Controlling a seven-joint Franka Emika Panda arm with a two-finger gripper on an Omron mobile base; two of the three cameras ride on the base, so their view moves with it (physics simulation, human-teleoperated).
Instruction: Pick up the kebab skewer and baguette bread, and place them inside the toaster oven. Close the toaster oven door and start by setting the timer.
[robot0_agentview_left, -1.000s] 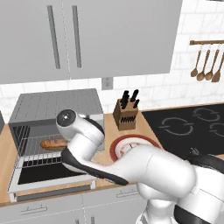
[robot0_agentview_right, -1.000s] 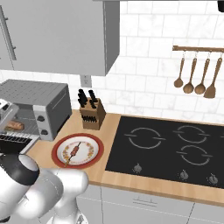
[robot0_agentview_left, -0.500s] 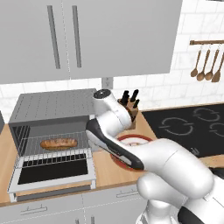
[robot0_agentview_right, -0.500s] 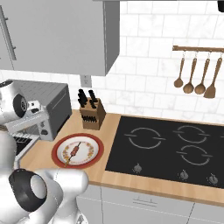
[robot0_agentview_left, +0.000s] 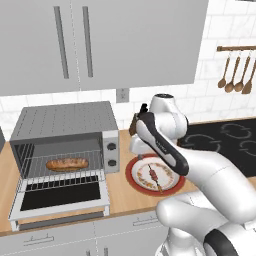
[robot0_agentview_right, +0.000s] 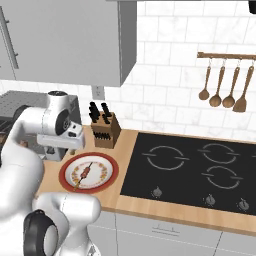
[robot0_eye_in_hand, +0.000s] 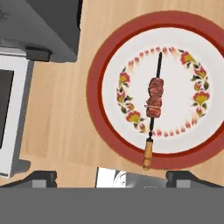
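On the wire rack of the open toaster oven the baguette bread already lay – the kebab skewer remained, alone on the red-rimmed plate. Above that plate the gripper hung released and empty; the next move called for descending and pinching the skewer's thin stick squarely

Below the open dark fingertips, a round white plate is showing a red rim and red-yellow flower ring, carrying a thin dark skewer with reddish-brown chunks and tan handle; pale wooden counter beside.
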